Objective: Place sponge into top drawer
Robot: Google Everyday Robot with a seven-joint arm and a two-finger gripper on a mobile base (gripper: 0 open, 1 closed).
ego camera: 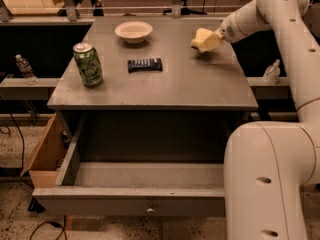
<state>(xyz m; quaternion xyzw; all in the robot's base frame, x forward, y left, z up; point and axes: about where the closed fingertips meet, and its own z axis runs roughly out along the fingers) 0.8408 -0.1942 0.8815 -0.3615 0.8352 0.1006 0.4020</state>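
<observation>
The pale yellow sponge [202, 38] is at the back right of the grey table [170, 91], a little above its top, with a shadow under it. My gripper [210, 41] reaches in from the right on the white arm and is shut on the sponge. The top drawer [125, 201] is pulled open below the table's front edge. It is wide, shallow and grey, with a small metal knob [149, 208] on its front. Its inside is bare.
On the table stand a green can [88, 64] at the left, a dark snack bar [145, 64] in the middle and a white bowl [133, 31] at the back. A tan wooden box [45, 154] sits left of the drawer. My white base [265, 184] stands at the drawer's right.
</observation>
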